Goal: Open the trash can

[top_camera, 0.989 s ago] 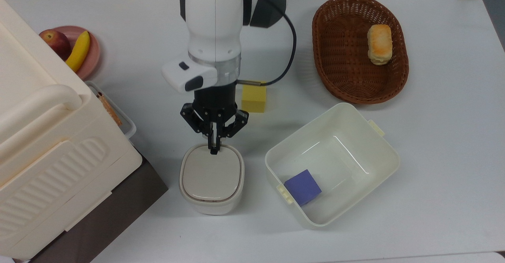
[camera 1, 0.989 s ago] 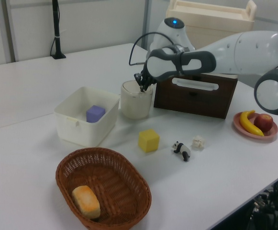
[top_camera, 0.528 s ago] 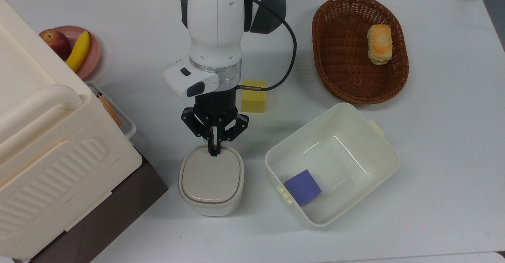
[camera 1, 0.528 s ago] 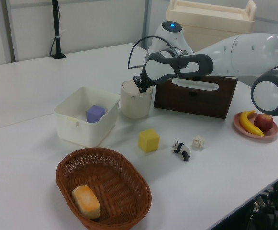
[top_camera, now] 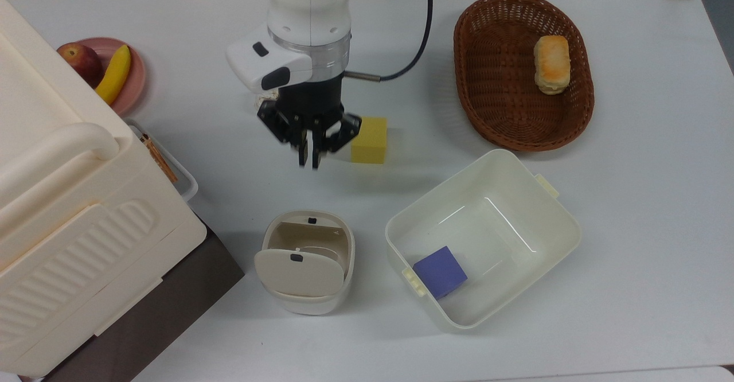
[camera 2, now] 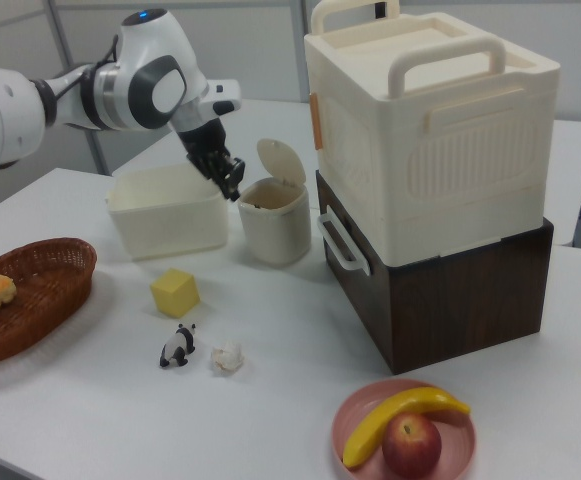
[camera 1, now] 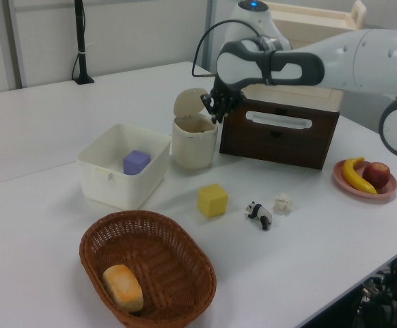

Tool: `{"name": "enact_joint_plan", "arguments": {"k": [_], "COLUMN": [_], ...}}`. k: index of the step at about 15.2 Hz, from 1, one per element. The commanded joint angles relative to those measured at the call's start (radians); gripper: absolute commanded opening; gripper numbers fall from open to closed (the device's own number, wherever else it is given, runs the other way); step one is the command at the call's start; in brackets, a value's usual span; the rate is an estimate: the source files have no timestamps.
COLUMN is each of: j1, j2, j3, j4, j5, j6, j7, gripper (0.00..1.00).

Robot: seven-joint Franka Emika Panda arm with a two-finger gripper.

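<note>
The trash can (top_camera: 308, 300) stands near the table's front in the top view, between the big storage box and the lidless tub. Its beige lid (top_camera: 298, 275) is flipped up and the inside shows. A small dark button (top_camera: 311, 220) sits on the rim's far side. My gripper (top_camera: 308, 162) hangs in the air beyond the can, well clear of it, fingers slightly open with nothing between them. In the left view the gripper (camera 1: 218, 116) is above and right of the can (camera 1: 195, 145). In the right view the gripper (camera 2: 232, 180) is just left of the raised lid (camera 2: 282, 160).
A yellow cube (top_camera: 370, 140) lies just right of the gripper in the top view. The lidless cream tub (top_camera: 566, 213) holds a purple cube (top_camera: 440, 271). A wicker basket (top_camera: 467, 84) holds bread (top_camera: 551, 63). The storage box (top_camera: 63, 198), fruit plate (top_camera: 136, 78) and toy panda (camera 1: 259, 214) stand around.
The gripper's tip was on the can's rim over a closed lid. It has since lifted up and back, and the lid has sprung open.
</note>
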Motion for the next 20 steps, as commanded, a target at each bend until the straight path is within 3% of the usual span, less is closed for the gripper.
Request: {"name": "enact_joint_plan", "arguments": {"k": [1, 2, 3, 4, 11, 20], "j1": [0.018, 0.018, 0.019, 0.016, -0.028, -0.036], "j2": [-0.030, -0.053, -0.084, -0.119, -0.272, -0.294], "j3": [-0.006, -0.006, -0.008, -0.006, -0.006, -0.029], "j4": [-0.023, -0.029, -0.046, -0.061, -0.146, -0.138], "j5": [0.034, 0.034, 0.034, 0.032, 0.040, 0.061], "j6": [-0.231, -0.285, -0.320, -0.333, -0.356, -0.379], "j7": [-0.064, -0.081, -0.093, -0.096, -0.161, -0.148], "gripper": [0.44, 0.61, 0.91, 1.00, 1.00, 1.00]}}
